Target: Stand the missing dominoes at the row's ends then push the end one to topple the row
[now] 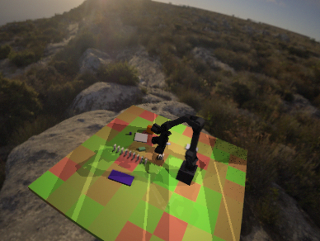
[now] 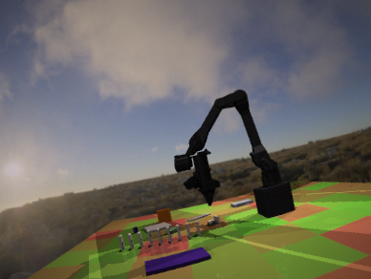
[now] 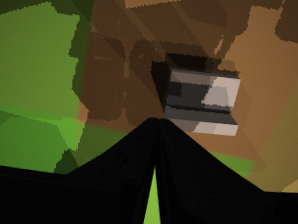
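Wrist view: gripper (image 1: pixel 159 153) (image 2: pixel 209 204) (image 3: pixel 157 128) closed, empty; pale block (image 1: pixel 160 157) (image 2: pixel 213 221) (image 3: pixel 202 95) right and above fingertips, long axis roughly across frame.

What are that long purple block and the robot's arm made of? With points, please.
The purple block (image 1: pixel 120 177) (image 2: pixel 178 261) looks like matte plastic or painted wood: flat, even colour, crisp edges. The arm (image 1: pixel 195 138) (image 2: pixel 250 125) seems dull black plastic or coated metal, showing barely any highlights.
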Controlling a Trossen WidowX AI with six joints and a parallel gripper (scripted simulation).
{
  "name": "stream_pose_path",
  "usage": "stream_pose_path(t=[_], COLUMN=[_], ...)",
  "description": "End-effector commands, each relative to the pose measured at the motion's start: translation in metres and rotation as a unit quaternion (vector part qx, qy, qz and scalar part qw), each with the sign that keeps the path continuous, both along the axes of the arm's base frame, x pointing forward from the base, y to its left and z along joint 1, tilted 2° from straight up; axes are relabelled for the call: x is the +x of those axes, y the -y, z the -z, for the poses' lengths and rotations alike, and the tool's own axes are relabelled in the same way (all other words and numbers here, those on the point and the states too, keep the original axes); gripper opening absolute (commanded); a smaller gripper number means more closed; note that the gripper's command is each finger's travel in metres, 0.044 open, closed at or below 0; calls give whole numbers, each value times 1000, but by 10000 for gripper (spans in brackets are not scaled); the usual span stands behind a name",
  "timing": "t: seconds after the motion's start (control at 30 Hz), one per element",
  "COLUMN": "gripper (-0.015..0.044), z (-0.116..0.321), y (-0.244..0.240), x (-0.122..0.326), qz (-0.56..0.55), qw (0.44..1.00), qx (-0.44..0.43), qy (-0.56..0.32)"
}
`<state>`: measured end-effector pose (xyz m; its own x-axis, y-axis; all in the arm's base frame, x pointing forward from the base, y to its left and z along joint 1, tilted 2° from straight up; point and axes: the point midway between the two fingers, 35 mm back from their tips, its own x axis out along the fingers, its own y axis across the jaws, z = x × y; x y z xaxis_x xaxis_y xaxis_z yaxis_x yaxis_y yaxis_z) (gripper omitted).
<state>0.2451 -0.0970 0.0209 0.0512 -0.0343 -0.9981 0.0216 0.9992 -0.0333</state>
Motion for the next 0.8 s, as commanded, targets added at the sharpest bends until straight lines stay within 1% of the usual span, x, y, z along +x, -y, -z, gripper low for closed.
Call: stream_pose_path(t=[0.0,0.03,0.17,0.2,0.43,0.77], gripper=[0,0,0,0,0,0], z=[3,11,71,78,81,80], y=[0,0,0,-1,0,16], x=[1,2,4,3,2,4], qz=[-2,-2,-2,-2,-2,-2], qw=[1000,1000,1000,1000,1000,1000], qx=[2,2,2,2,2,1], qy=[2,2,1,1,1,1])
